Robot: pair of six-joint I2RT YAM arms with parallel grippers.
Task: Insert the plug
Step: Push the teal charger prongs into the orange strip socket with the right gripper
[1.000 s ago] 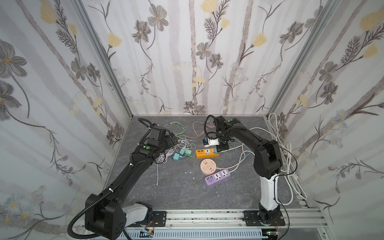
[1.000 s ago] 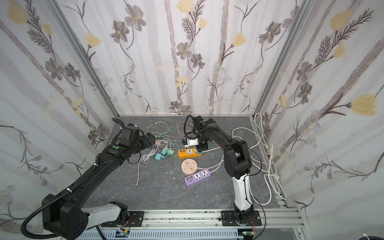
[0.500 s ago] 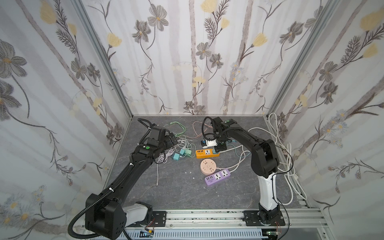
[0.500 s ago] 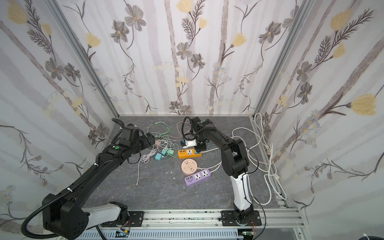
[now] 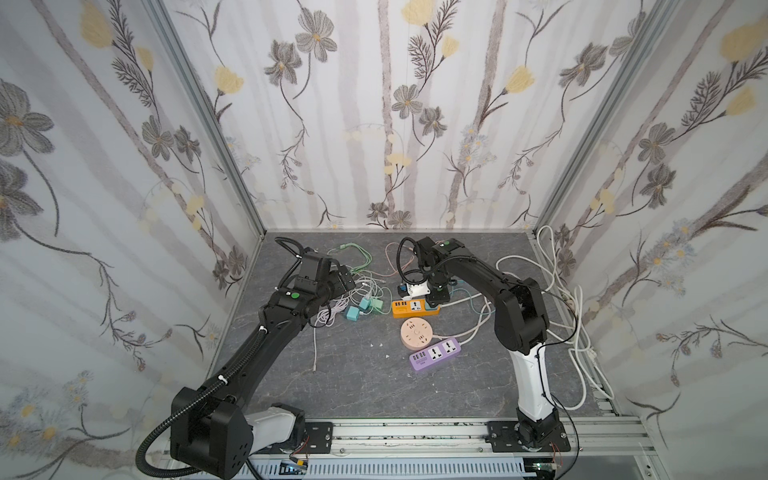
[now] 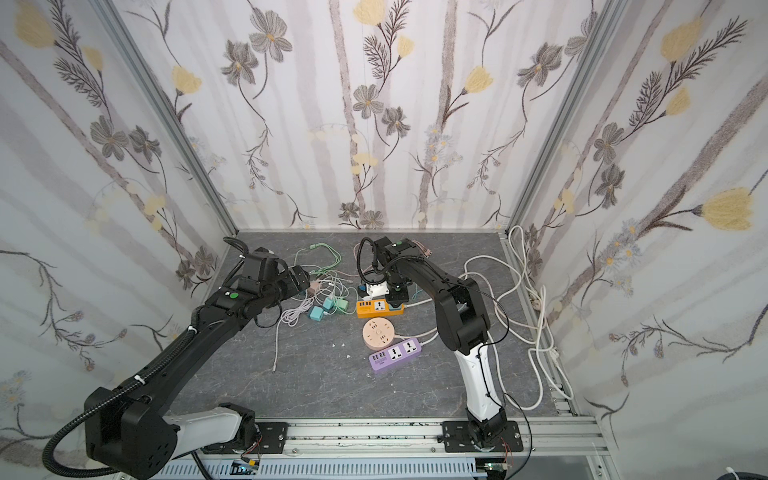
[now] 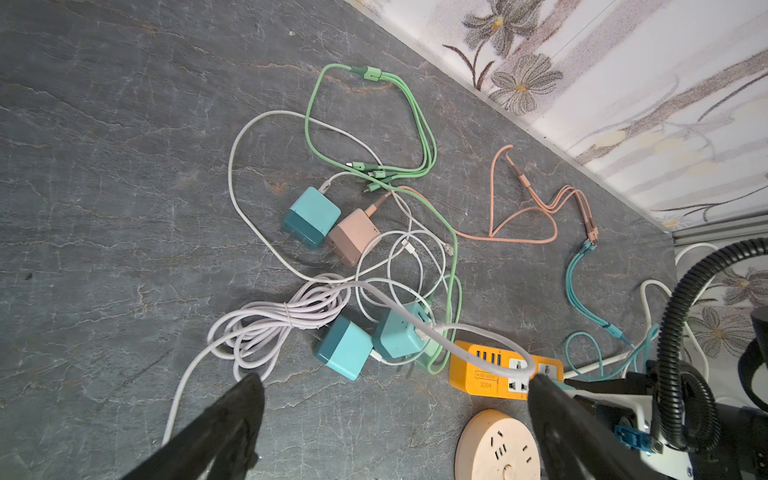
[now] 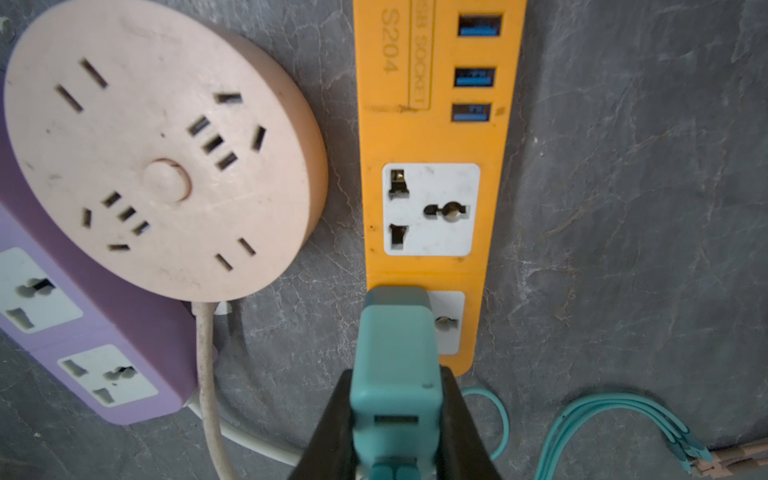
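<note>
One socket (image 8: 448,322) half behind teal plug (image 8: 395,353)

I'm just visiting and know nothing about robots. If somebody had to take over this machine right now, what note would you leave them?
Left gripper: open, empty, above the loose chargers and cables.
Right gripper: shut on the teal charger.
The charger's front sits at the end socket of the orange power strip; its middle socket is free.
Done: charger picked up and brought to the socket.
Left: prongs are hidden, so seating is unconfirmed; press home if needed, then release.
</note>
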